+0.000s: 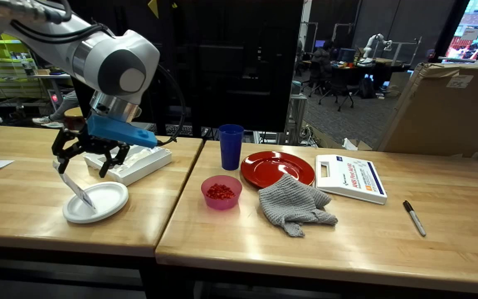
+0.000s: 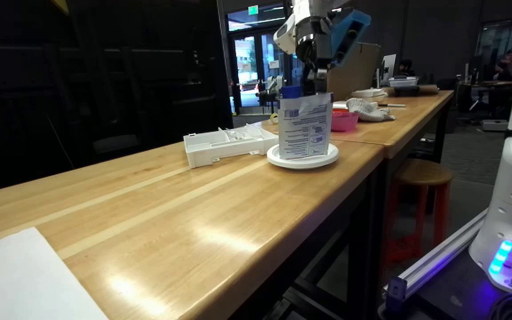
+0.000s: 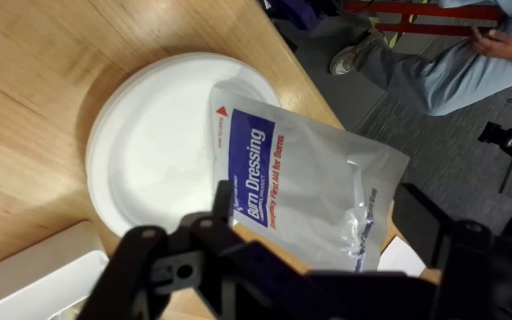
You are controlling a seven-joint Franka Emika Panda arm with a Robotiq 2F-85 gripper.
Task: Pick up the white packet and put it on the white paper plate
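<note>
White packet (image 2: 305, 129) tipped up on its end, leaning, its lower edge at the white paper plate (image 1: 112, 197) and its upper end up by the gripper (image 1: 82, 169)! The fingers (image 3: 418, 218) stand wide apart, and in the wrist view the packet spans much of the gap between them. In an exterior view its top end is right at one fingertip; whether the two touch, I cannot tell. The wrist view gives us the lettering: Burn Dressing, white on blue, with red words alongside and a small red triangle near a corner.

Just beside the paper plate, here's a white tray (image 1: 149, 166) with pale contents, on the same wooden table (image 1: 27, 211). Over the seam, on the neighbouring table (image 1: 367, 236), a blue cup (image 1: 230, 147) stands upright, a pink bowl (image 1: 222, 203) holds small red pieces (image 1: 220, 192), and near both sits a red plate (image 1: 278, 167). A grey cloth (image 1: 291, 203) lies crumpled in front of it. Next along, a white first aid case (image 1: 353, 178) lies flat, and beyond that a marker (image 1: 414, 218). A white sheet (image 2: 25, 275) lies well apart from the paper plate.
</note>
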